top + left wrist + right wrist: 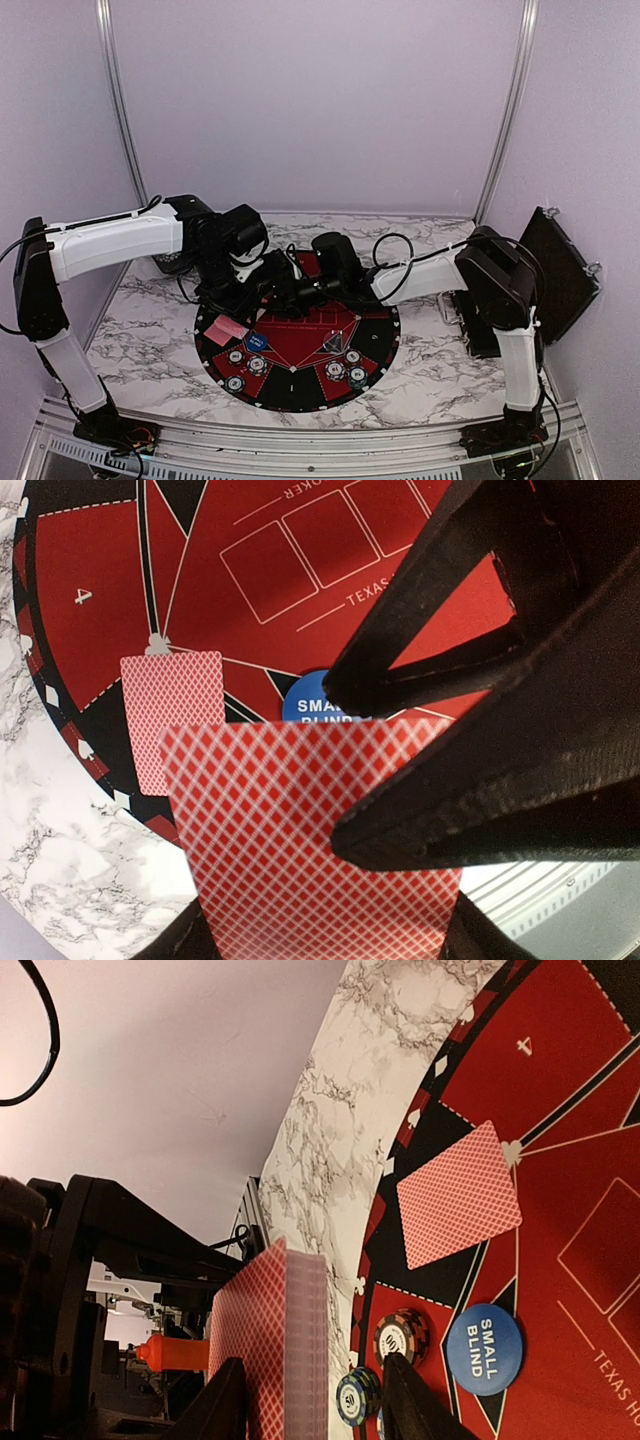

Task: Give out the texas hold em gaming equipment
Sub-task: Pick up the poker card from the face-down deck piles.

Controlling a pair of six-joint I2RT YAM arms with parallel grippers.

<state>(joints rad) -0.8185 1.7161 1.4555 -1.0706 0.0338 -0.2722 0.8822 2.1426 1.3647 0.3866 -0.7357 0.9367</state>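
Dealing was underway: your left gripper clenched the deck. Your right gripper straddled it, pinch unclear. Next probably meant peeling just one off.

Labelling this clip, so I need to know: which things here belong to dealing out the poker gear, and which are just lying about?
Part of the job: card deck held in the left gripper; single dealt card; blue small-blind marker; striped poker chips.
Just lying about: round mat; black case at the right.
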